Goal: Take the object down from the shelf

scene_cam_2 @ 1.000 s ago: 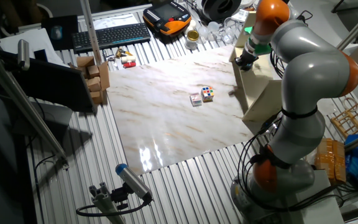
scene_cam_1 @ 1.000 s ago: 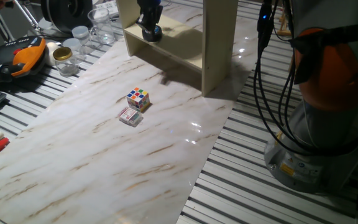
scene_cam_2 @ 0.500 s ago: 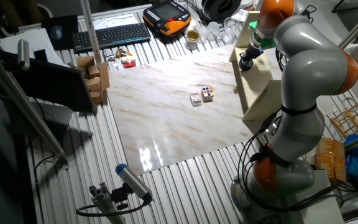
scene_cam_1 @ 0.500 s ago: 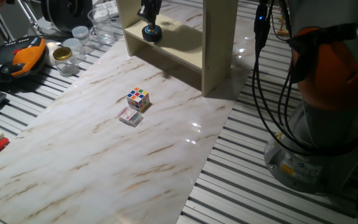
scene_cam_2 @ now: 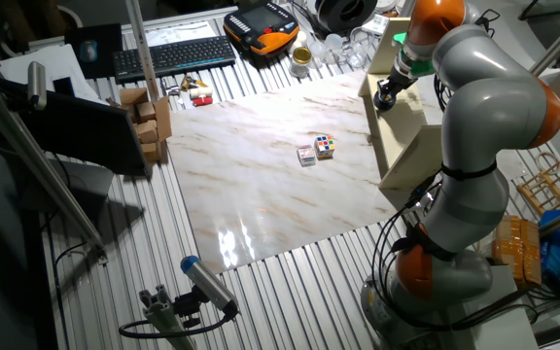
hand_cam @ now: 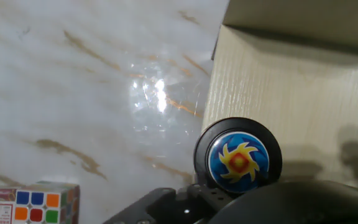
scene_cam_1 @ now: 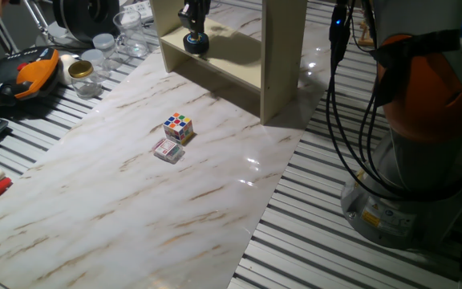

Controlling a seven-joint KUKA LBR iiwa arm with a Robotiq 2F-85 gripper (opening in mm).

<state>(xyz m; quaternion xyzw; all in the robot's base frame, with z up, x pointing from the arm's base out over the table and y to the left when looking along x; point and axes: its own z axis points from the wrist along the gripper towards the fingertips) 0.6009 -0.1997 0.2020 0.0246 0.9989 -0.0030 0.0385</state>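
The pale beige shelf stands at the far end of the marble board; it also shows in the other fixed view and in the hand view. The object, a small black round top with a blue, yellow and red face, sits on the shelf's flat board near its edge. My gripper hangs straight over it, with its tips at the object; it also shows in the other fixed view. In the hand view only the gripper's dark body shows below the object. The fingers are not distinct, so I cannot tell whether they are closed on it.
A colour cube and a small red-and-white box lie on the marble board. Jars, an orange-black pendant and a keyboard are beside it. Cables hang by the arm base.
The hand has shifted above the object over the last second, so less of its body shows in the fixed view. The object stays at the same spot on the shelf board.
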